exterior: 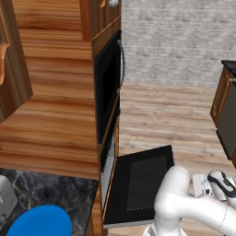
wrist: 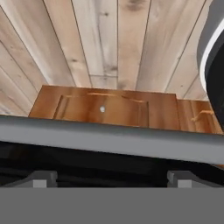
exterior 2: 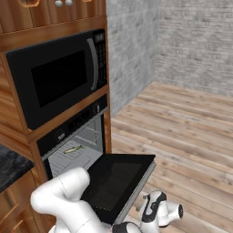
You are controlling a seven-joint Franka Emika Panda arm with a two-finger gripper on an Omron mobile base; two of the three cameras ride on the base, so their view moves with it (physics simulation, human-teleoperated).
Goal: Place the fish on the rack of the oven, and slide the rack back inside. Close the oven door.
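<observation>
The oven (exterior 2: 68,128) stands open in the wooden cabinetry. Its black oven door (exterior 2: 116,182) hangs dropped down flat, also seen from the other side as the oven door (exterior: 143,182). Inside the cavity lies the wire rack (exterior 2: 79,157), and the small yellowish fish (exterior 2: 73,149) rests on it. My gripper (wrist: 111,177) is open, with nothing between its fingertips (wrist: 43,178). It sits low beyond the door's outer edge, facing the silver bar handle (wrist: 109,142) close in front. The hand (exterior: 220,182) hovers right of the door.
A black microwave (exterior 2: 59,77) sits above the oven. A blue plate (exterior: 41,223) and a white appliance (exterior: 5,198) rest on the dark marble counter (exterior: 55,191) to the left. A dark cabinet (exterior: 226,110) stands at far right across wooden floor (exterior 2: 182,136).
</observation>
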